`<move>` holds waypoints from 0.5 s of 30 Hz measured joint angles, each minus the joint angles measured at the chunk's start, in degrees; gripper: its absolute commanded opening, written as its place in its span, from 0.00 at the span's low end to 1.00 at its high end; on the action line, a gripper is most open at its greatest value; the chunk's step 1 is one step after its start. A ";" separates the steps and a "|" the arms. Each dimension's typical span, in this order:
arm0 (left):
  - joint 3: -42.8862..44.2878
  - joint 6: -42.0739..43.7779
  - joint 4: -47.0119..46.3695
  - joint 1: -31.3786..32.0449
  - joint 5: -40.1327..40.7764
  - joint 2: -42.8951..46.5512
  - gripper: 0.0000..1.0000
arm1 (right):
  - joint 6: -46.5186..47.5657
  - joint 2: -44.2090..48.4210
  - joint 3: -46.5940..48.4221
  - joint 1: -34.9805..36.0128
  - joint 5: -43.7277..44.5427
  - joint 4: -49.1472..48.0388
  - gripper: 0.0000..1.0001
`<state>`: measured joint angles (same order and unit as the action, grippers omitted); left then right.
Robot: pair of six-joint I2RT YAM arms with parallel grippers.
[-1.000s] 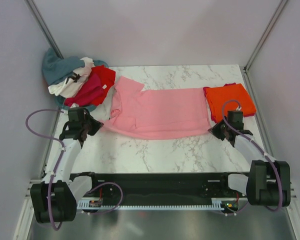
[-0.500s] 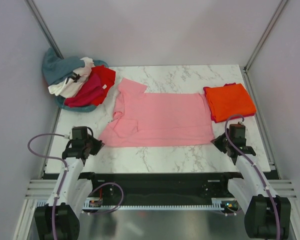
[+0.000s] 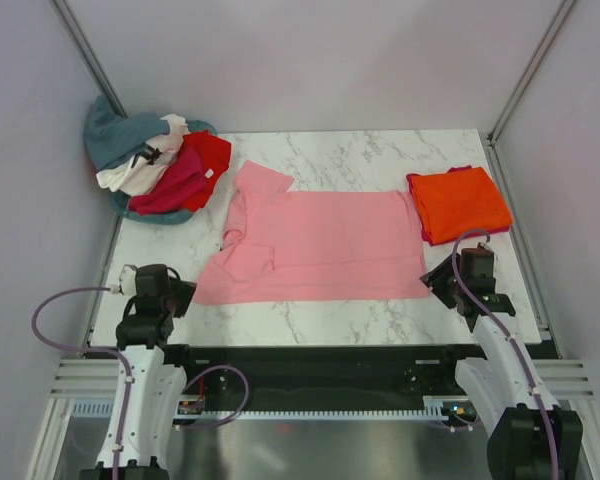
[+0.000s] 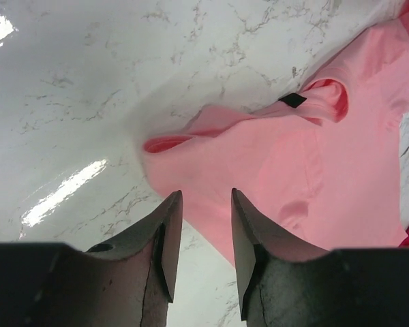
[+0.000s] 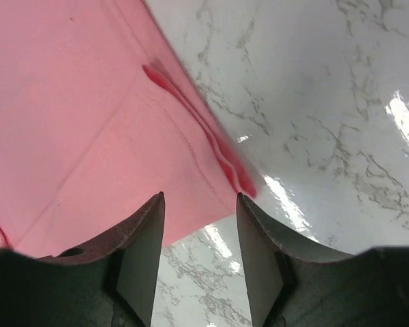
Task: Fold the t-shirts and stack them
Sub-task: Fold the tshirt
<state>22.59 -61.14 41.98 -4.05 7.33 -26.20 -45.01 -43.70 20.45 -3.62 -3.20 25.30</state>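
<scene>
Top external view: a light pink t-shirt lies spread flat across the middle of the marble worktop, collar end to the left, hem end to the right, with one sleeve folded over onto its body. A folded bright orange t-shirt sits just beyond its far right corner, with a magenta edge showing beneath it. At the far left corner a loose heap holds a teal-grey t-shirt, a white one, a red one and a magenta one.

The left arm has its left jaws just beside the pink shirt's near left corner. In the left wrist view they stand spread and pinch nothing, with pink cloth and a small black tag lying beyond the tips. The right arm brings the right jaws to the near right corner. In the right wrist view they too are spread and grip nothing, the layered corner lying flat just ahead of them.
</scene>
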 measured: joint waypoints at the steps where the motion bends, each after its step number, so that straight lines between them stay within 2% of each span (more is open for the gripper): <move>1: 1.05 0.35 0.17 0.00 0.28 -1.14 0.42 | 0.92 -1.11 1.38 0.00 -0.33 -0.02 0.52; 6: 9.07 6.23 -1.07 0.00 -0.13 -9.16 0.42 | 4.44 -8.09 8.44 0.76 -3.30 -2.54 0.44; 10: 14.62 12.90 -8.44 0.13 -7.10 -16.83 0.40 | 5.99 -16.41 14.91 7.80 -3.28 -5.07 0.38; 15: 17.14 18.23 -15.61 5.33 -12.09 -24.57 0.39 | 5.90 -28.37 23.10 21.22 -2.32 -8.68 0.13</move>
<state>39.72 -42.92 26.37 1.28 -4.75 -50.76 -39.11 -72.07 43.55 17.61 -5.52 16.62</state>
